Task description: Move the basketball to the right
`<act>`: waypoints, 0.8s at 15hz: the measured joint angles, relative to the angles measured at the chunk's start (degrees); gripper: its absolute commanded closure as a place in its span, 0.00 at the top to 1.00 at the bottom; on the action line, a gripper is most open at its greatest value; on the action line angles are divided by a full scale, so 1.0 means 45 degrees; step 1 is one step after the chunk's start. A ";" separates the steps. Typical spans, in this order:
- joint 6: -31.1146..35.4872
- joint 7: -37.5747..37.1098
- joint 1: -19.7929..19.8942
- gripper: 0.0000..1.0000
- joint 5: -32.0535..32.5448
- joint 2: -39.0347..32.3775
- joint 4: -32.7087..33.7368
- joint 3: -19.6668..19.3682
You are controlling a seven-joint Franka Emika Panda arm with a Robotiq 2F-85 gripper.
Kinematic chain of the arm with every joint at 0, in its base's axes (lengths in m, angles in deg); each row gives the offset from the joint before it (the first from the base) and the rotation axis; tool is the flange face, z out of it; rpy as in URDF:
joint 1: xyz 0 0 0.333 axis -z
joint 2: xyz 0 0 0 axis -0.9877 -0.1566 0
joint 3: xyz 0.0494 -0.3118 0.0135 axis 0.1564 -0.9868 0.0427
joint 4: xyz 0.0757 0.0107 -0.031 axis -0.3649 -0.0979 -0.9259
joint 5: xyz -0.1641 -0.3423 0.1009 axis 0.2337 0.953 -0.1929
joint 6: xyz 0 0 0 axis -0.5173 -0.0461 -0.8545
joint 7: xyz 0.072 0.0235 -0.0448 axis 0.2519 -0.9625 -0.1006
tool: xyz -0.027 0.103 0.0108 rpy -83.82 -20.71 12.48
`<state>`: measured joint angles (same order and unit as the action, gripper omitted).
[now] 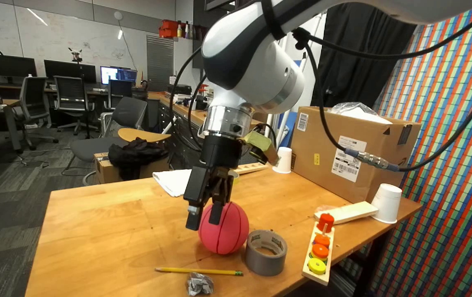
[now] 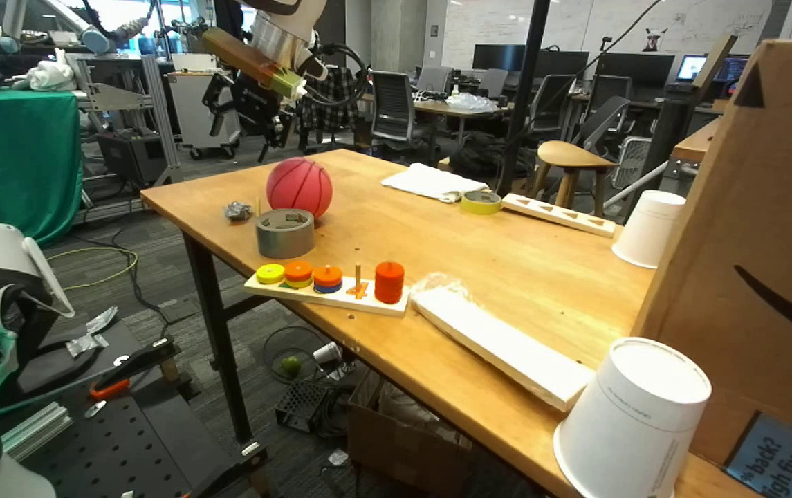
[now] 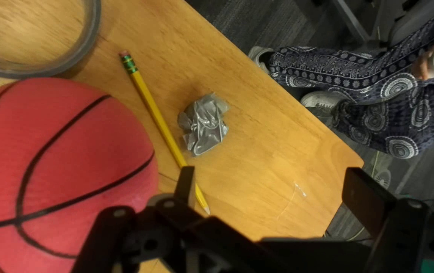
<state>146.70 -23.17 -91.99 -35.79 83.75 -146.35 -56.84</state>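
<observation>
Gripper (image 3: 271, 185) found spread wide. Ball (image 2: 300, 187) shows lower and apart in an exterior view; per wrist view, it lies to one side, outside the jaws.

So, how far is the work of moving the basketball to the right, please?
Done: no finished move can be confirmed; the basketball rests on the table beside the grey tape roll.
In hand: nothing is held; the end effector is near the basketball, its jaws wide apart in the wrist view, with the basketball outside them.
Left: probably the rightward move itself, by grasp or push.
</observation>
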 measured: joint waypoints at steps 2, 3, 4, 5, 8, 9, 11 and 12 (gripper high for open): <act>-0.0138 0.0284 0.0163 1.00 -0.0094 -0.0232 0.0160 -0.0011; -0.0166 0.0390 0.0258 1.00 -0.0090 -0.0322 0.0269 -0.0031; -0.0168 0.0432 0.0375 1.00 0.0035 -0.0397 0.0399 -0.0100; -0.0167 0.0434 0.0518 1.00 0.0244 -0.0450 0.0538 -0.0227; -0.0048 0.0352 0.1263 1.00 0.1463 -0.0422 0.1079 -0.1008; 0.0085 0.0318 0.1590 1.00 0.1933 -0.0384 0.1261 -0.1342; 0.0266 0.0318 0.2250 1.00 0.2903 -0.0206 0.1636 -0.1979; 0.0338 0.0318 0.2551 1.00 0.3360 -0.0021 0.1814 -0.2268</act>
<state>148.22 -21.73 -80.51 -20.66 83.66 -138.19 -67.04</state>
